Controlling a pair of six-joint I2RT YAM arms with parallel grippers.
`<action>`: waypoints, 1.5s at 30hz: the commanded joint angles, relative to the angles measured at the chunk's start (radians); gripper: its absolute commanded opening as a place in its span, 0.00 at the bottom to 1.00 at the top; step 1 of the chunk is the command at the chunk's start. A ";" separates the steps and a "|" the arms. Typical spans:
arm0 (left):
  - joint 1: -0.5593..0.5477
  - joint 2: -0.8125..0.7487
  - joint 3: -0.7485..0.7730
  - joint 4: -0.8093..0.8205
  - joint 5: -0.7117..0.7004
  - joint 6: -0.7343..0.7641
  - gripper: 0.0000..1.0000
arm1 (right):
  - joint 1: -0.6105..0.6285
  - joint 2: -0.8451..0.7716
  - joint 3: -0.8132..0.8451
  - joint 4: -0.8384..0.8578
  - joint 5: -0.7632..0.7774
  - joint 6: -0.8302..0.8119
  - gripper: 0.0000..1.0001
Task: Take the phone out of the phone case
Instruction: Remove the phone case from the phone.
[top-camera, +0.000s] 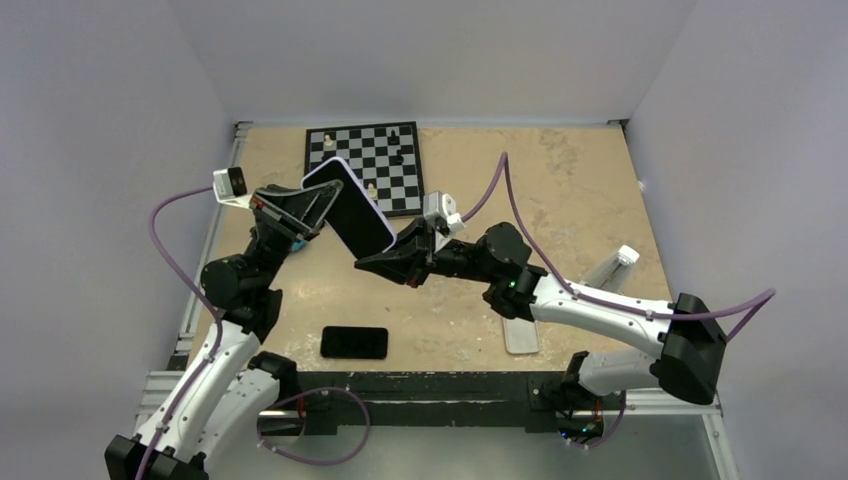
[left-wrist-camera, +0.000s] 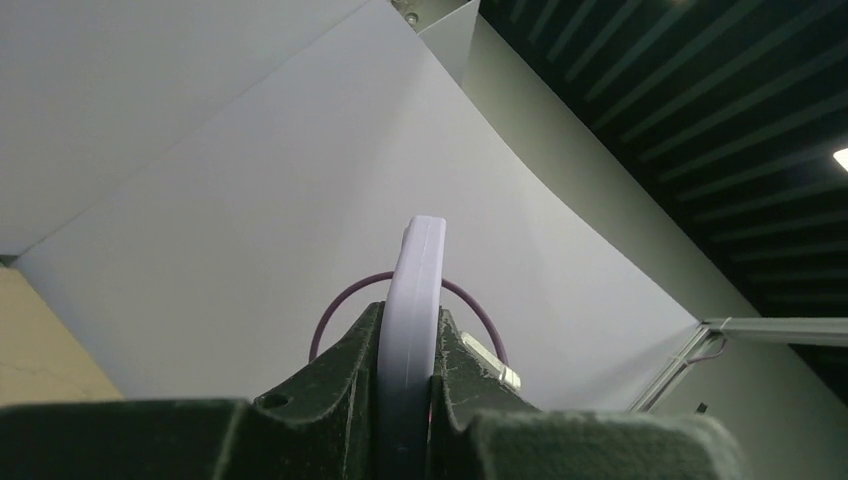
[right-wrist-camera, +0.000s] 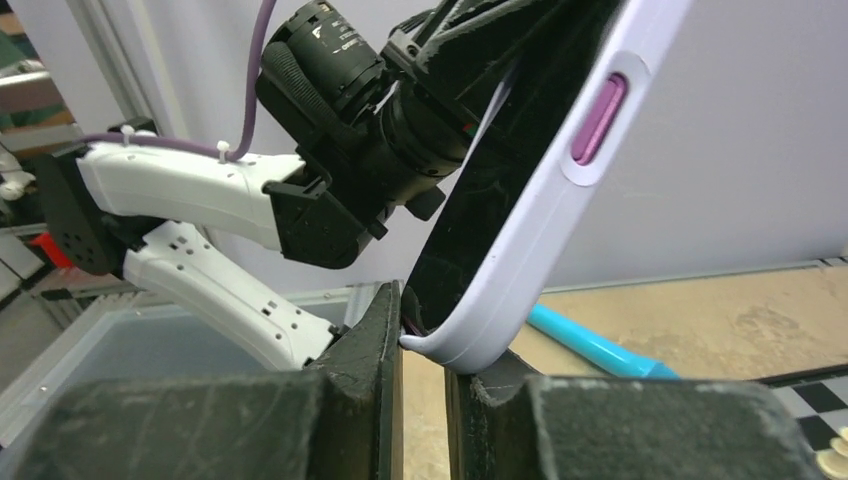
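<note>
Phone (top-camera: 352, 212), dark screen showing, sits fully seated in its lilac phone case (right-wrist-camera: 520, 260) and is held tilted in the air above the table (top-camera: 560, 200), between the two arms and well clear of the surface. The left hand (left-wrist-camera: 410, 350) is clamped tight on the case's upper edge, fingers flush on both faces. The right hand (right-wrist-camera: 424, 350) is nearly closed at the lower corner and appears to nip the case's lip (whether a fingertip is under the lip or only against it I cannot tell).

The risk, as I judge it: if the right hand pinches phone and case together, pulling will only drag the pair through the left hand's grip. If the phone pops free suddenly, nothing supports it, and it could drop towards the chessboard (top-camera: 375, 150) or the black handset (top-camera: 354, 342) lying below.
</note>
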 joint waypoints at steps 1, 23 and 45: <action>-0.011 0.003 0.026 0.092 0.113 -0.300 0.00 | -0.086 -0.027 -0.001 -0.209 0.382 -0.348 0.00; -0.012 0.007 0.155 -0.170 0.174 -0.017 0.00 | -0.070 -0.219 -0.137 -0.294 0.374 -0.034 0.43; -0.010 0.385 0.340 0.138 0.565 0.238 0.00 | -0.280 -0.232 -0.026 -0.392 -0.232 0.234 0.62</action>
